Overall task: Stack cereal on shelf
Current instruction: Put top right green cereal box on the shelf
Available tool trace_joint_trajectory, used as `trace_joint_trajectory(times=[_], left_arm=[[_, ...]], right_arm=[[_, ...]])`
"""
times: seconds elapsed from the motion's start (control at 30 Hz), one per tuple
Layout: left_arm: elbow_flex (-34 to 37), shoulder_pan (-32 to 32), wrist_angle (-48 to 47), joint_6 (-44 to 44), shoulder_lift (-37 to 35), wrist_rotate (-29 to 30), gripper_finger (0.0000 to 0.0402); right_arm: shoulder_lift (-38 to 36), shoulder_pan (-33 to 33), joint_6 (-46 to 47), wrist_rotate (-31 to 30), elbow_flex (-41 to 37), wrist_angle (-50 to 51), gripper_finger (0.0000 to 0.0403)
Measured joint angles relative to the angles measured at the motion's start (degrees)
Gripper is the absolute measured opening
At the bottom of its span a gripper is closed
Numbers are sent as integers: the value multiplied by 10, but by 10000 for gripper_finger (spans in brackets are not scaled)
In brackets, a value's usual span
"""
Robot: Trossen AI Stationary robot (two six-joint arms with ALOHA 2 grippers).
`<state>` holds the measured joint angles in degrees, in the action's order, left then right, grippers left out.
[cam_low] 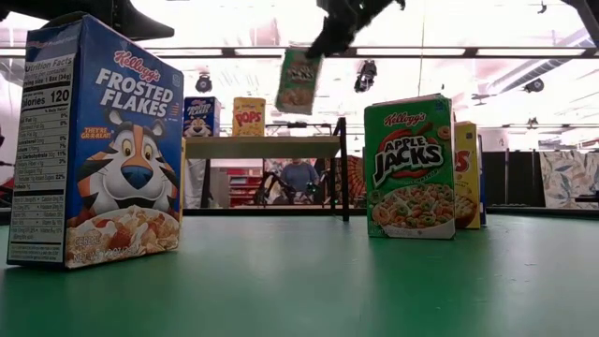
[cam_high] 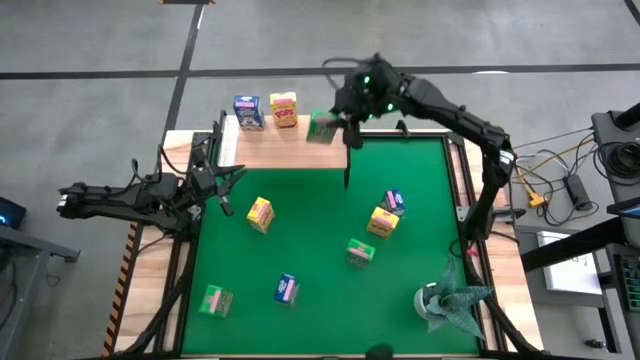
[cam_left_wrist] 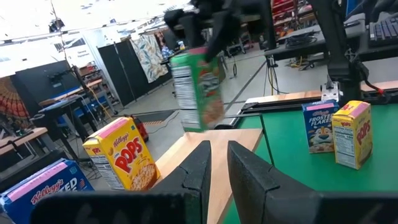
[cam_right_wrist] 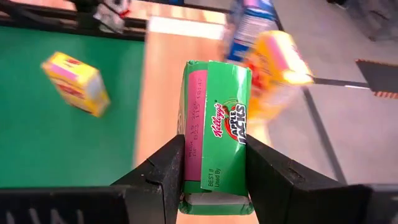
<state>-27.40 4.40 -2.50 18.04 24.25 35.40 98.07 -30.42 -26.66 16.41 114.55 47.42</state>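
The shelf (cam_high: 290, 150) is a light wood board at the table's far edge. A blue cereal box (cam_high: 248, 112) and a yellow one (cam_high: 284, 109) stand upright on it. My right gripper (cam_high: 345, 118) is shut on a green cereal box (cam_high: 322, 126), held in the air above the shelf (cam_low: 262, 147), to the right of the yellow box. Several more boxes lie on the green mat (cam_high: 320, 300): yellow (cam_high: 260, 213), blue (cam_high: 393, 201), yellow (cam_high: 383, 222), green (cam_high: 361, 252), blue (cam_high: 286, 289), green (cam_high: 215, 300). My left gripper (cam_high: 228, 185) waits at the mat's left edge, shut and touching nothing. My right gripper pinches the green box between its two fingers (cam_right_wrist: 165, 168), one on each of two opposite faces near its upper end (cam_right_wrist: 194, 155). The fingers come slanting down from above. The box (cam_low: 299, 82) hangs below them, slightly tilted, clear of the shelf.
A grey-green foil wad (cam_high: 450, 300) sits at the mat's near right corner. Black shelf posts (cam_low: 343, 168) stand under the board. A person (cam_low: 299, 178) sits in the room beyond the table. Bare board lies to the right of the yellow box.
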Motion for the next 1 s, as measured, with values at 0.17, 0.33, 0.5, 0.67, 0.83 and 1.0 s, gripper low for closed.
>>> trace_joint_trajectory(times=[0.17, 0.33, 0.5, 0.67, 0.83, 1.0], left_arm=[[0, 0, 11, 18, 0, 0, 37], [0, 0, 38, 45, 0, 0, 37], [0, 0, 51, 70, 0, 1, 37], [0, 0, 51, 76, 0, 1, 37], [0, 0, 51, 77, 0, 1, 37], [0, 0, 50, 83, 0, 1, 37]], right_arm=[[4, -57, -10, 36, 1, -34, 139], [4, -74, -14, 37, 20, -49, 139], [19, -75, -25, 38, 61, -54, 139], [59, -75, -47, 37, 131, -18, 139], [98, -88, -66, 37, 200, 44, 139], [122, -98, -87, 50, 203, 88, 139]])
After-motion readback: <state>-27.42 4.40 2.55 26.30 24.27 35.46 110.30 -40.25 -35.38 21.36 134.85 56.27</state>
